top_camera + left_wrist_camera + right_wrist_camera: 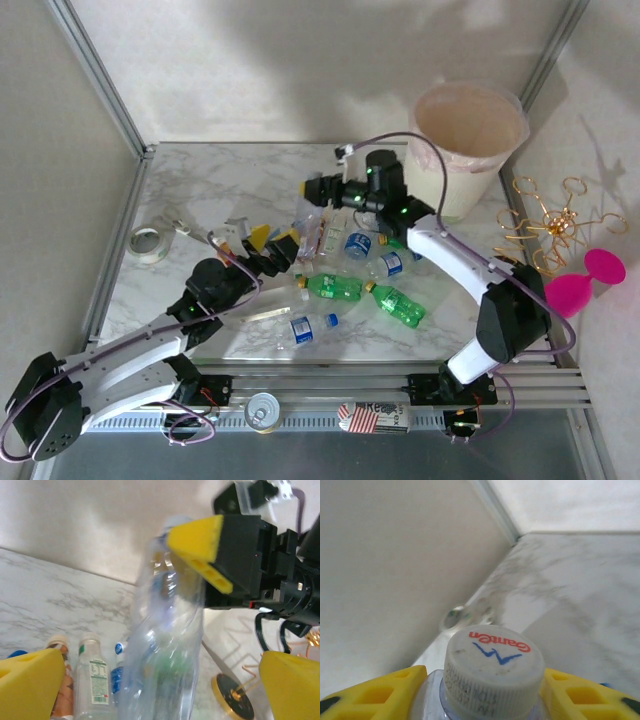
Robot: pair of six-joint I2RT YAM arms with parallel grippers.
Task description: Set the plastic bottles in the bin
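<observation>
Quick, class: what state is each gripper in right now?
Left gripper: open, empty, facing the crumpled clear plastic bottle.
Right gripper: shut on that bottle's neck, just under its white cap.

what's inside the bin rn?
Just the pinkish liner shows inside the bin; nothing else can be seen in it. The near wall covers part of the bottom, so that part can't be checked.

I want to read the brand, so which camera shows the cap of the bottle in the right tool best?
Right wrist: the cap sits close up between the yellow fingers, print sharp. Left wrist shows the bottle side-on, cap blurred. From the top camera it is too small to read.
</observation>
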